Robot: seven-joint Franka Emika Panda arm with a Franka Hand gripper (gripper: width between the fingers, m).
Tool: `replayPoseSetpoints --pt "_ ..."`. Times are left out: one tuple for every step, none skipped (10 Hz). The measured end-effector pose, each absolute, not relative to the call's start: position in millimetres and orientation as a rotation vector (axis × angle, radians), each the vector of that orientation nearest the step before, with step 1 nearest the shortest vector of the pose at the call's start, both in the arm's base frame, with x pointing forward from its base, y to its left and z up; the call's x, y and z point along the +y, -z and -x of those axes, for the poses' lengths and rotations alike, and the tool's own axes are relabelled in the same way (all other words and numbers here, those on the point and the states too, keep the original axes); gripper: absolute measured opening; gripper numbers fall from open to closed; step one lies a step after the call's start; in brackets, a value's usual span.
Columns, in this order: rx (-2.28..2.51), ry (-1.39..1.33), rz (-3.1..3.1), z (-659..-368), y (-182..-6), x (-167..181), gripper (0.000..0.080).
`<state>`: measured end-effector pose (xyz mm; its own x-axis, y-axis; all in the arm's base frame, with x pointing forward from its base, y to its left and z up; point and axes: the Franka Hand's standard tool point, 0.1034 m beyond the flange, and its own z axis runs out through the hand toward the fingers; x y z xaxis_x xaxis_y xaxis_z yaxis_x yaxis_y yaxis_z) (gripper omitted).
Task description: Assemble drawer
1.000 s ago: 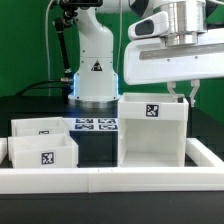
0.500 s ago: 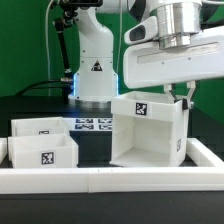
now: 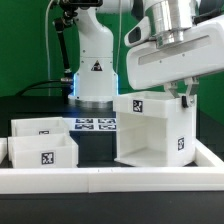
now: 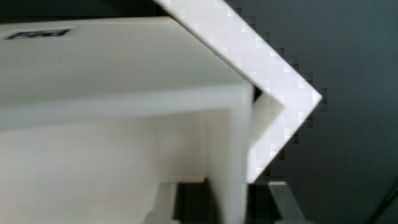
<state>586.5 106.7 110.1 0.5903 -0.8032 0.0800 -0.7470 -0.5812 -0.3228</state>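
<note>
The drawer's tall white shell [image 3: 152, 128] stands at the exterior view's right, turned at an angle, with one tag on its upper front band and one on its side. My gripper [image 3: 184, 94] is shut on the shell's upper right wall and holds it upright. In the wrist view the shell's wall [image 4: 267, 110] runs down between my two dark fingers [image 4: 285, 203]. Two small shallow trays [image 3: 42, 128] [image 3: 42, 152] with tags lie at the exterior view's left, one behind the other.
A long low white border rail [image 3: 110, 178] runs along the front and up the right side. The marker board [image 3: 96, 124] lies flat behind the trays, before the arm's white base [image 3: 95, 70].
The shell has turned in my grip: its right side and side tag now show. My gripper has turned with it and stayed shut on the wall.
</note>
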Motion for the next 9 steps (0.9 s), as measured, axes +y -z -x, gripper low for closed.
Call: replayPoseSetpoints --pt "1.322 0.313 2.534 -587.1 -110.7 105.6 0.0059" --pt "1.398 0.301 2.479 -588.3 -111.4 102.7 0.0059" --pt "1.474 0.291 2.419 -592.3 -112.5 97.5 0.0059" --pt "1.555 0.275 2.35 -598.7 -112.4 94.1 0.0059" --pt "1.628 0.249 2.285 -605.3 -113.3 95.4 0.0059" --pt "1.701 0.222 2.219 -609.6 -114.6 97.9 0.0059" --pt "1.778 0.202 2.141 -611.6 -114.7 98.6 0.0059" --pt "1.863 0.17 2.052 -614.2 -114.9 103.0 0.0059" --pt "1.927 0.138 1.983 -618.3 -113.2 107.1 0.0059"
